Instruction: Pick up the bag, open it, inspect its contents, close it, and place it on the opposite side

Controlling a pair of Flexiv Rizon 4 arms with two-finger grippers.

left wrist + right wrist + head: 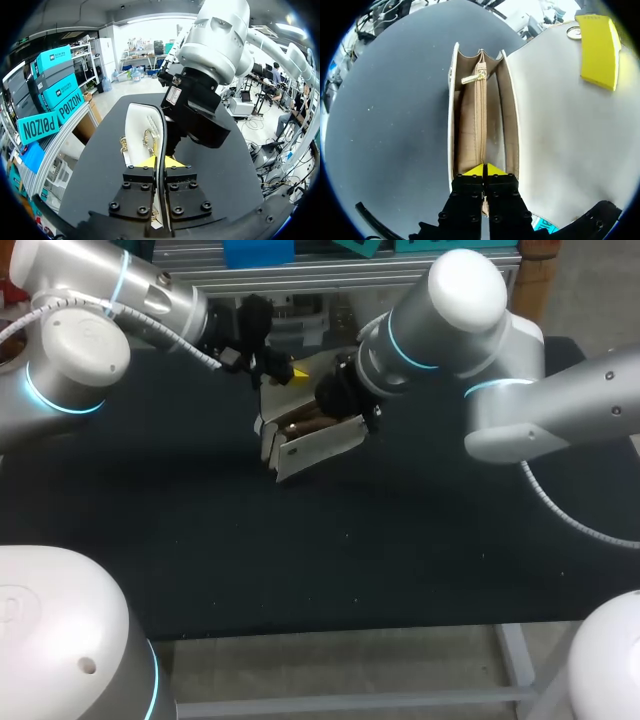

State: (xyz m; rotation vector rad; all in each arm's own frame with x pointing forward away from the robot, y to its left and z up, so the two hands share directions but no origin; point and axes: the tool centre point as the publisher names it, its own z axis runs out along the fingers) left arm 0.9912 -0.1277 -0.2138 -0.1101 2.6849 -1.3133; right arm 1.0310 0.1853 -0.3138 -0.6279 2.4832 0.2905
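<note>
Counter: dark matte top (200, 560), with both arms meeting over the middle of it, toward the far edge.
Handbag: cream handbag (312, 440) mid-counter between the two arms, mouth up, tan lining showing. Can't tell if its base rests on the counter or hangs just off it.
Flap: the flap (139, 122) is folded right back, with a gold ring clasp (149, 140) on its inner face.
Left fingers: the left fingers (155, 163) are pinched tight on the flap's edge, nothing but that thin panel between the yellow tips.
Right fingers: the right fingers (480, 170) are clamped on the top of the zipped middle pocket (480, 120) inside the bag. The zip pull (471, 78) is at the far end, and the zip looks done up.
Stage: my guess is open-and-inspect. Closing it and carrying it to the other side aren't done yet.
Risk 1: if the arms drift apart, the thin flap could slide out of the left pinch, or the hinge gets strained.
Risk 2: if the right lets go first, the bag probably swings off the flap and tips over.
Risk 3: the two wrists are really close, so folding the flap down before the right fingers are out would trap them or knock the arms together.
</note>
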